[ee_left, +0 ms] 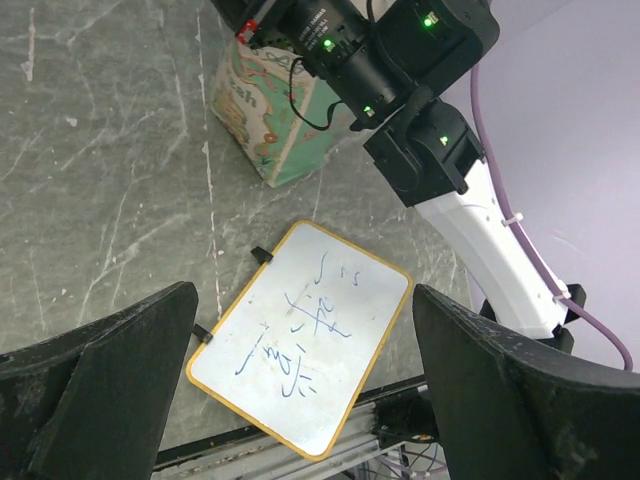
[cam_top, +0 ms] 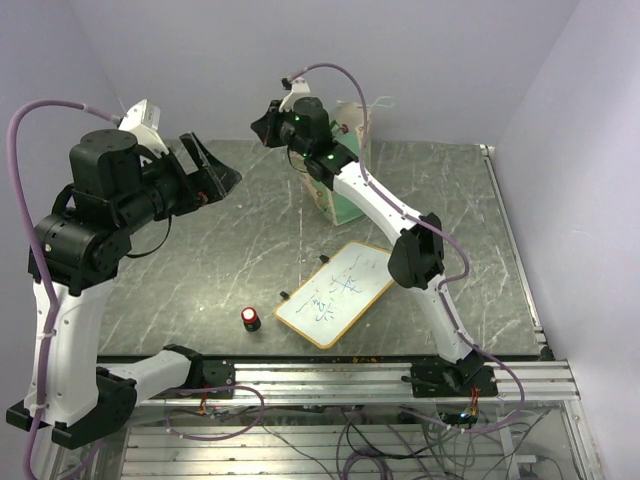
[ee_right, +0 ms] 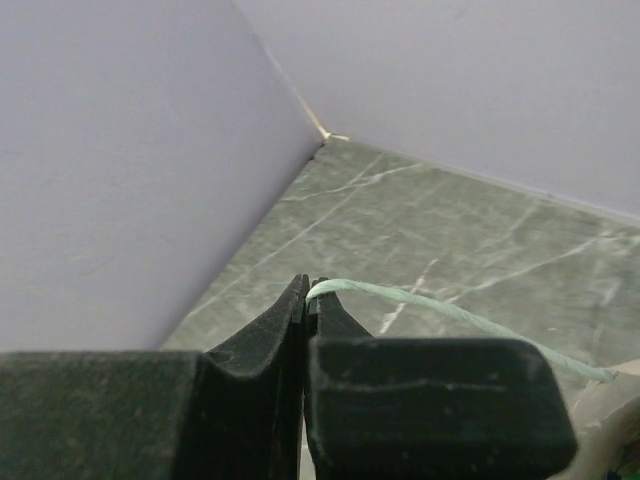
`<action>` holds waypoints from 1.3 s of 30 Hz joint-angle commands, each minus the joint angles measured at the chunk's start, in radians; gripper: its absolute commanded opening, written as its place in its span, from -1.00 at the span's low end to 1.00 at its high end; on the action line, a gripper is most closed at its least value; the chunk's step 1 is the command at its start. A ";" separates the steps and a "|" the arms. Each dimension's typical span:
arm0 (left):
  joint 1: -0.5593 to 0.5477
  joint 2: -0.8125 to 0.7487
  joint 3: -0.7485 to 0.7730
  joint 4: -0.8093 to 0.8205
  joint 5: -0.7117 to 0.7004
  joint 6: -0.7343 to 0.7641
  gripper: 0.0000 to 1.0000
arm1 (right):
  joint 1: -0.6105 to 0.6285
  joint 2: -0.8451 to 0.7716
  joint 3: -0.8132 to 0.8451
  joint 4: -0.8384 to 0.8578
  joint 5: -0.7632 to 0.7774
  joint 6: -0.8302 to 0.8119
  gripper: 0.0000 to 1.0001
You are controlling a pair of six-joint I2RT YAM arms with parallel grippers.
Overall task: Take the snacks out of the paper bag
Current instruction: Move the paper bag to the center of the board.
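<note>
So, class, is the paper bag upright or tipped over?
Upright: the paper bag stands on its base on the table.

The grey marbled table (cam_top: pixel 200 280) carries the paper bag (cam_top: pixel 330 205), whiteboard (cam_top: pixel 335 293) and red-capped cylinder (cam_top: pixel 250 319).

The left arm (cam_top: pixel 65 330) and right arm (cam_top: pixel 375 195) are wearing white shells between black joints. Lavender cables (cam_top: pixel 20 130) are running along both, green lights (ee_left: pixel 428 20) are glowing, and the left gripper (ee_left: pixel 302 320) is showing black wedge fingers (ee_left: pixel 110 380).
</note>
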 commanded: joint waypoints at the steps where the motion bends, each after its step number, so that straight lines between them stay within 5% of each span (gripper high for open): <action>1: 0.008 -0.021 0.013 -0.015 0.049 0.012 0.99 | 0.035 -0.044 0.021 0.073 -0.027 0.095 -1.00; 3: 0.007 -0.041 -0.009 -0.001 0.047 0.005 0.99 | 0.039 -0.063 0.010 0.069 -0.018 0.104 -1.00; 9: 0.008 -0.078 -0.077 0.037 0.053 -0.039 0.99 | 0.034 -0.105 -0.002 -0.040 0.009 0.079 -0.59; 16: 0.008 -0.048 -0.002 -0.012 -0.016 -0.004 0.99 | 0.028 -0.192 -0.046 -0.261 0.049 -0.099 0.12; 20: 0.007 -0.053 -0.106 0.082 0.001 -0.037 0.98 | 0.023 -0.312 -0.154 -0.372 0.104 -0.254 0.60; 26: 0.008 0.048 -0.146 0.205 0.074 -0.047 0.98 | 0.017 -0.479 -0.293 -0.477 0.244 -0.419 0.95; 33: 0.016 0.285 -0.014 0.303 0.131 -0.017 0.99 | -0.031 -0.564 -0.320 -0.515 0.427 -0.477 1.00; 39: 0.043 0.495 0.077 0.409 0.250 -0.079 1.00 | -0.280 -0.622 -0.363 -0.533 0.267 -0.291 1.00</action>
